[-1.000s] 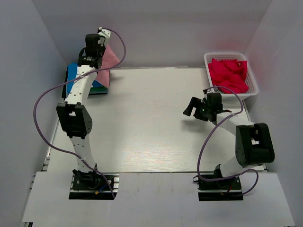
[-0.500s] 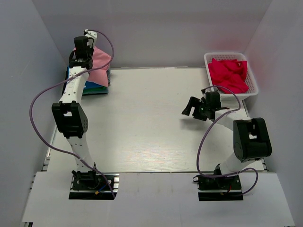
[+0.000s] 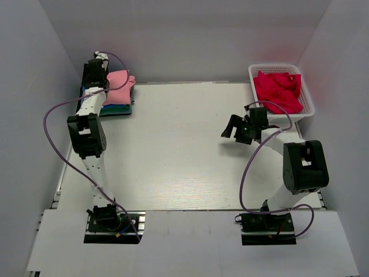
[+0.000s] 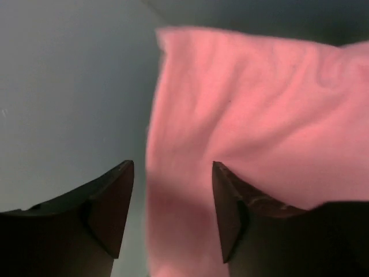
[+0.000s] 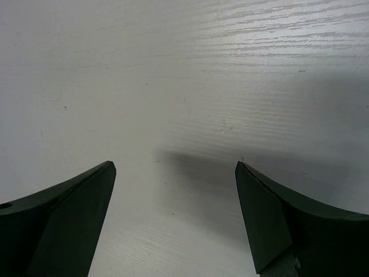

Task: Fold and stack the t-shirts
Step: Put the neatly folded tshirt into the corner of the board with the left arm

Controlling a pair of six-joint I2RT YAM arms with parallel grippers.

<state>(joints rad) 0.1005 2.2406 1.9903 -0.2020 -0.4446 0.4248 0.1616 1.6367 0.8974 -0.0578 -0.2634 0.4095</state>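
**Pink tee on the stack, red one in the basket**

On my overhead view the only container is the white plastic lattice basket (image 3: pixel 254 79) in the upper right of the frame, against the back wall. It holds a crumpled crimson red cotton t-shirt (image 3: pixel 278 90) that fills most of it and rises to about rim height.

In the upper left sits the folded pile. A salmon pink cotton t-shirt (image 3: pixel 121 80) lies on top, and the edges of the bright blue and green t-shirts (image 3: pixel 117 105) show beneath it along the lower side. My left arm (image 3: pixel 87 130) runs up the left of the frame and covers the pile's left part, so I cannot tell how the layers line up there. A purple cable (image 3: pixel 55 115) loops out beside that arm.

The left gripper (image 4: pixel 173 167) is over the back left corner of the pile. On its wrist view the jaws stand partly apart, with the pink tee's left edge seen between them. I see no cloth pinched.

The right gripper (image 5: pixel 176 167) hangs right of centre, just below and left of the basket, apart from it. Its jaws are spread wide with nothing between them, above the white wood-grain worktop (image 3: pixel 184 150), which carries its shadow.
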